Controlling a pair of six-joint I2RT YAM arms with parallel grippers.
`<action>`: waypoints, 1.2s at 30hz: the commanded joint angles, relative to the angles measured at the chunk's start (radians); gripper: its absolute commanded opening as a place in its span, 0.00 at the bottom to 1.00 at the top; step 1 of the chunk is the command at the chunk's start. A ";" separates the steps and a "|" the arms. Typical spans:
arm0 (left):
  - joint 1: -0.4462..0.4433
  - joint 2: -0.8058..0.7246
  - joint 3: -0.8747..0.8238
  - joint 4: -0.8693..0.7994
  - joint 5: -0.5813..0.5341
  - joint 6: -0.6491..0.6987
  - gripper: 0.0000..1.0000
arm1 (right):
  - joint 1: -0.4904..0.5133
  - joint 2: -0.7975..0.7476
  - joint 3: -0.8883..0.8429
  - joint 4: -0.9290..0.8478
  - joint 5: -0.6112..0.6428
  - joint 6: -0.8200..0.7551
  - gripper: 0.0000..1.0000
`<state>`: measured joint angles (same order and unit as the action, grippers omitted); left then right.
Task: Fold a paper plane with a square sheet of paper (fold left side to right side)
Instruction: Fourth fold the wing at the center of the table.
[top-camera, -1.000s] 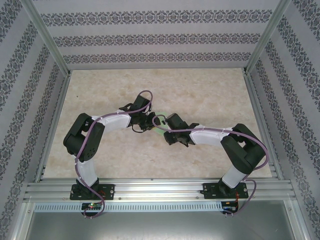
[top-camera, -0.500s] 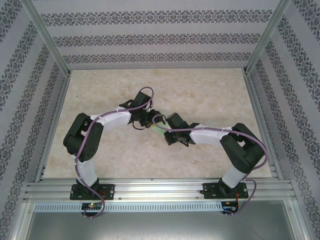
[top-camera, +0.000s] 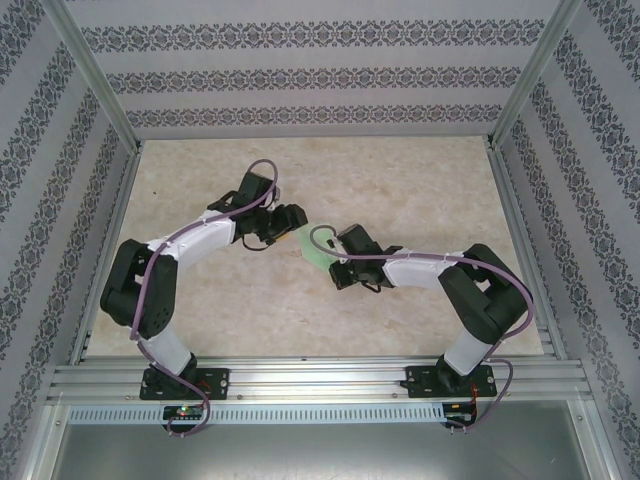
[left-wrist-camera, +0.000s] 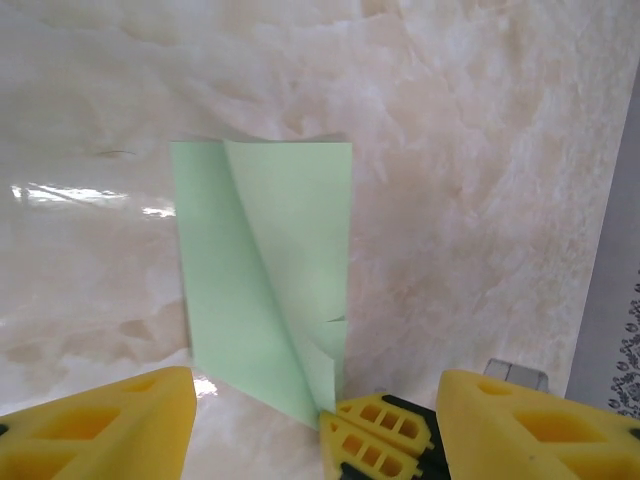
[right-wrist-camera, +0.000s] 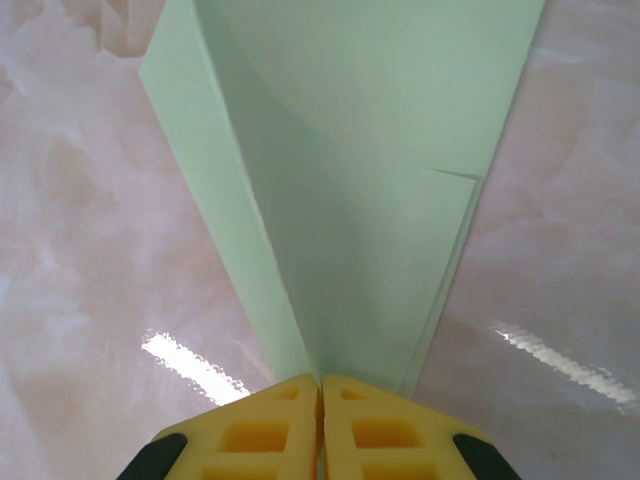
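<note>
The pale green sheet of paper (top-camera: 312, 244) is folded into a narrow, pointed paper plane shape and lies mid-table. In the right wrist view the paper (right-wrist-camera: 350, 180) fans out from its tip, and my right gripper (right-wrist-camera: 320, 385) is shut on that tip. My right gripper (top-camera: 331, 256) sits at the paper's near right end. My left gripper (top-camera: 289, 222) hangs just left of the paper, open and holding nothing. In the left wrist view the paper (left-wrist-camera: 260, 270) has a raised centre crease. My left gripper (left-wrist-camera: 315, 380) stands partly open, above and to the left of the right gripper's yellow fingertips (left-wrist-camera: 385, 440).
The marble-patterned table top (top-camera: 420, 180) is bordered by aluminium rails (top-camera: 310, 380) at the front and patterned walls on three sides. Both arms bend inward toward the middle, their purple cables looping above the wrists.
My left gripper opened, let go of the paper and drew back to the left and away. My right gripper stayed shut on the paper's tip.
</note>
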<state>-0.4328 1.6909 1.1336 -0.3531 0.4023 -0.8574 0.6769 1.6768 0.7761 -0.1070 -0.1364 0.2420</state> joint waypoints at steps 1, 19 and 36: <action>0.002 -0.017 -0.047 0.041 0.020 0.026 0.66 | -0.036 -0.005 -0.031 0.076 -0.094 0.035 0.09; -0.091 0.194 -0.004 0.167 0.125 -0.003 0.38 | -0.118 0.012 -0.029 0.125 -0.290 0.072 0.08; -0.097 0.279 0.022 0.196 0.136 -0.029 0.44 | -0.182 0.064 -0.054 0.219 -0.403 0.152 0.09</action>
<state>-0.5194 1.9484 1.1324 -0.2005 0.5201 -0.8730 0.5079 1.7290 0.7353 0.0578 -0.5034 0.3729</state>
